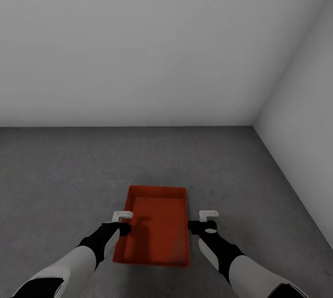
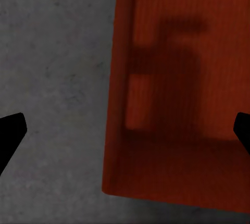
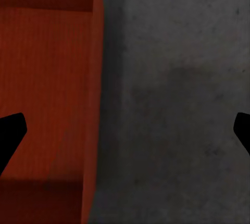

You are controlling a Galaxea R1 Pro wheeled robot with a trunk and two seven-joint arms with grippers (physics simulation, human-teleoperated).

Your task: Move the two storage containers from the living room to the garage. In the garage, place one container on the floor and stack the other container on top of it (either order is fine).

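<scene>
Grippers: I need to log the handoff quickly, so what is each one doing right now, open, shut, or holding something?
Left gripper: open, straddling the storage container's left wall, holding nothing.
Right gripper: open, straddling its right wall, holding nothing.

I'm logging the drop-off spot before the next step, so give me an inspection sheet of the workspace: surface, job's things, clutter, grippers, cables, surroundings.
Surface: dark grey speckled concrete floor.
Job's things: one orange-red storage container, open top, nothing in it, lying on the floor between the arms.
Clutter: nothing seen.
Grippers: left gripper open, straddling the container's left wall; right gripper open, straddling its right wall.
Cables: nothing seen.
Surroundings: plain pale grey walls meeting in a corner ahead at right.
</scene>
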